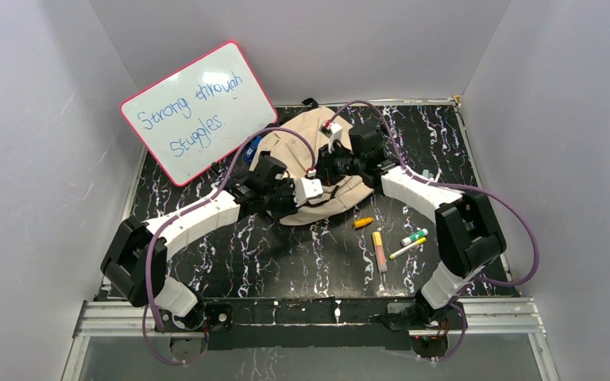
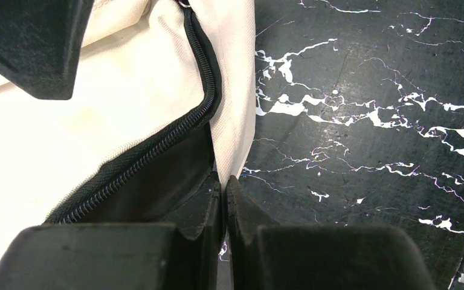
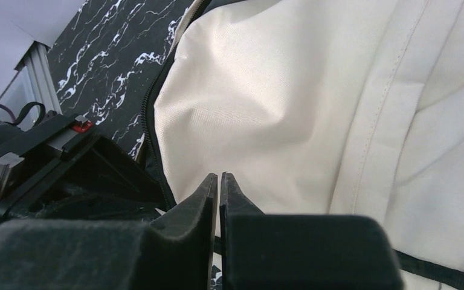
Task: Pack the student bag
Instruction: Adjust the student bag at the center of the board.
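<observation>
The student bag (image 1: 311, 135), beige with dark zipper lines, lies at the back middle of the black marbled table. My left gripper (image 1: 327, 189) is at the bag's near edge. In the left wrist view it (image 2: 225, 179) is shut on the beige fabric edge (image 2: 232, 121) beside the open zipper (image 2: 202, 72), with the dark inside to its left. My right gripper (image 1: 332, 168) reaches over the bag from the right. In the right wrist view it (image 3: 219, 176) is shut, its tips just short of the beige fabric (image 3: 290, 103), with nothing between them.
A whiteboard (image 1: 198, 111) with a pink rim leans at the back left. A small orange item (image 1: 363, 222), an orange-yellow marker (image 1: 380, 250), a green-white marker (image 1: 415, 236) and a yellow pen (image 1: 407, 249) lie near the right arm. Grey walls enclose the table.
</observation>
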